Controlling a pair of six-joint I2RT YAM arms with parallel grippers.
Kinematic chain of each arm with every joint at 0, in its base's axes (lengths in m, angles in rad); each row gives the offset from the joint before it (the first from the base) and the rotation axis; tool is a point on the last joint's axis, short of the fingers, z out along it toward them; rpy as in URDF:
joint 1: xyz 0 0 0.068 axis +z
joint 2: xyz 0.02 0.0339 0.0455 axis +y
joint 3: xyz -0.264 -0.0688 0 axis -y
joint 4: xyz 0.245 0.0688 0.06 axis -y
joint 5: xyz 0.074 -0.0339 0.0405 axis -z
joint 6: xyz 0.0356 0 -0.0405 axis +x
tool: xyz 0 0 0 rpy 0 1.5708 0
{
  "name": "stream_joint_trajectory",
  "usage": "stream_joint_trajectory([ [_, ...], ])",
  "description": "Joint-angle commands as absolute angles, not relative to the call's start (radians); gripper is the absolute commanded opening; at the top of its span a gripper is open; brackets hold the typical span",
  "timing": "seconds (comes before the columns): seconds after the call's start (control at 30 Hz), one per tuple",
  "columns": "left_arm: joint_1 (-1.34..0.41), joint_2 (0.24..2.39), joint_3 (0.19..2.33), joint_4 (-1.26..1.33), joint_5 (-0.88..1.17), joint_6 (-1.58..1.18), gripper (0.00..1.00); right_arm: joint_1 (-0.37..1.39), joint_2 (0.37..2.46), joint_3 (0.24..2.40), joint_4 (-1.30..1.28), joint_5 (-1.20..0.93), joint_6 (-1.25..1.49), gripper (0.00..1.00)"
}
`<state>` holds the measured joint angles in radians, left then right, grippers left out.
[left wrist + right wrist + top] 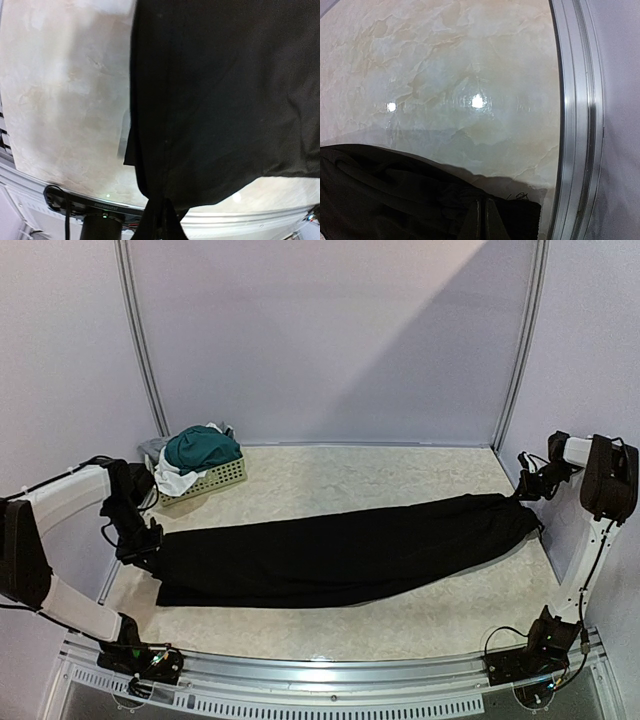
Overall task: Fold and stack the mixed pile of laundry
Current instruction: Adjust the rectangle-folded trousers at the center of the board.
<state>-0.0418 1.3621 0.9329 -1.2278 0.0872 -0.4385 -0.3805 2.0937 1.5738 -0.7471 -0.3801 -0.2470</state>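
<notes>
Top view first. Shows long black trousers (340, 550) stretched lengthwise across the table (350, 475), left to right, lying mostly flat. Has the left gripper (140, 540) clamped tight on the left end, close to the table's left edge. Has the right gripper (525, 490) clamped tight on the right end too, over by the right edge and a bit farther back. Also shows a pale basket (222, 478) in the far-left corner, apart from the trousers, stuffed with teal-green shorts (203, 448) on top and a white cloth (172, 480) spilling over its left side.

Left wrist next. Looks down on the black trousers (225, 100) filling most of the frame, with bare table (65, 100) off to one side. Catches the left gripper (161, 222) at the bottom edge, squeezed together on a gathered bit of the fabric.

Right wrist last. Pretty much the same deal: right gripper (483, 220) pressed together at the bottom on a bunched fold of trousers (395, 190). Shows glossy table (445, 75) beyond that, plus a metal rail (575, 125) running along the side.
</notes>
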Motion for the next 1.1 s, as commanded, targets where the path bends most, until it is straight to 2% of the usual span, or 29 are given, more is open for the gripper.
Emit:
stream_joint_trajectory([
  [0.0, -0.04, 1.381, 0.931, -1.29, 0.101, -0.413, 0.0, -0.385, 2.105, 1.594, -0.744, -0.385, -0.243, 0.0],
  [0.2, -0.042, 1.399, 0.961, -1.372, 0.026, -0.387, 0.0, -0.385, 2.108, 1.6, -0.748, -0.387, -0.244, 0.0],
  [0.9, -0.052, 1.412, 0.972, -1.403, -0.019, -0.408, 0.0, -0.385, 2.112, 1.619, -0.76, -0.352, -0.246, 0.0],
  [1.07, -0.059, 1.396, 0.981, -1.424, 0.067, -0.385, 0.0, -0.385, 2.111, 1.626, -0.769, -0.344, -0.25, 0.0],
])
